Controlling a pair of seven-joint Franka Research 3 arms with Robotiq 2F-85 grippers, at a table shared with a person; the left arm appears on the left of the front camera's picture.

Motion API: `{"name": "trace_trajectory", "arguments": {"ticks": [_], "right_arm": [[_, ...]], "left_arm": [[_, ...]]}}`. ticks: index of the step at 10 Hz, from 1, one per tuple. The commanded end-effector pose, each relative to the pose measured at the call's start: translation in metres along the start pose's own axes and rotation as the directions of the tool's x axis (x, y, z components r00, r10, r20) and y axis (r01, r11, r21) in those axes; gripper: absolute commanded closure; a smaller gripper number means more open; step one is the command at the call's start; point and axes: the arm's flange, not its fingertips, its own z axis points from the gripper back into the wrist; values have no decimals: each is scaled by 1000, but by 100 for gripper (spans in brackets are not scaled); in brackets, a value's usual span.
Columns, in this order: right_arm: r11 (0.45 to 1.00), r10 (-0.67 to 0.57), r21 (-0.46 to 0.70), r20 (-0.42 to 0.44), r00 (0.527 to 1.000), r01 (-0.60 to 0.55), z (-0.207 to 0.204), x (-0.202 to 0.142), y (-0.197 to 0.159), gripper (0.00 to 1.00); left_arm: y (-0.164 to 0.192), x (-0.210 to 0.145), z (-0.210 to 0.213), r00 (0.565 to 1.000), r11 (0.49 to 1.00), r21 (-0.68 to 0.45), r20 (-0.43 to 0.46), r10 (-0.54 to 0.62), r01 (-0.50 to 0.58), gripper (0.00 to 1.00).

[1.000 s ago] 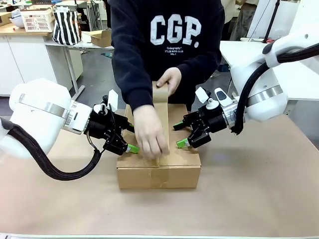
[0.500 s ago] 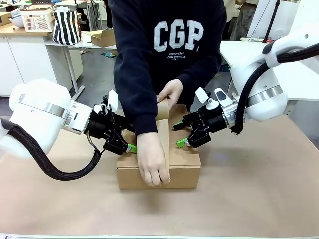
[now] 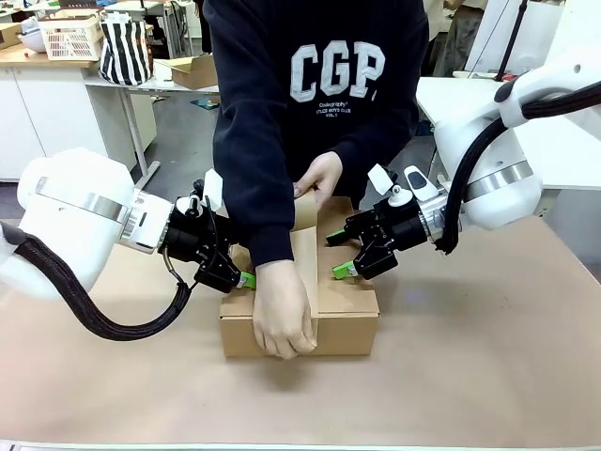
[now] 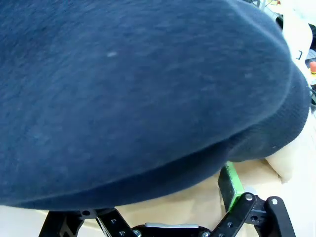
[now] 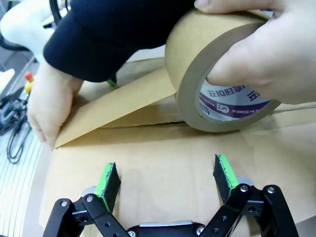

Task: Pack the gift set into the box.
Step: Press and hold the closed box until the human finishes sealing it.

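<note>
**Box closed, tape run over its seam**

Box (image 3: pixel 343 310) sits mid-table with its flaps down; the gift set does not show. A person's hand (image 3: pixel 282 324) presses brown tape over the near edge — the other hand (image 3: pixel 317 178) holds the tape roll (image 5: pixel 217 89) at the far edge. The left gripper (image 3: pixel 239 278) is at the left edge, spread wide. The right gripper (image 5: pixel 165 180) spreads wide above the lid, holding nothing. Bare table (image 3: pixel 488 357) lies to the right.

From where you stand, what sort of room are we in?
Likely a lab or workshop: worktables with a plastic basket behind the person, a spare carton, and a box being taped.
</note>
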Motion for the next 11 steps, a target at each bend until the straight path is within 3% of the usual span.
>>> {"name": "trace_trajectory", "arguments": {"ticks": [1, 11], "right_arm": [[1000, -5, -2, -7, 1000, 5, 0, -3, 1, 0], [1000, -5, -2, -7, 1000, 5, 0, -3, 1, 0]], "left_arm": [[-2, 1, -2, 1000, 1000, 12, -5, -4, 4, 0], [-2, 1, -2, 1000, 1000, 12, -5, -4, 4, 0]]}}
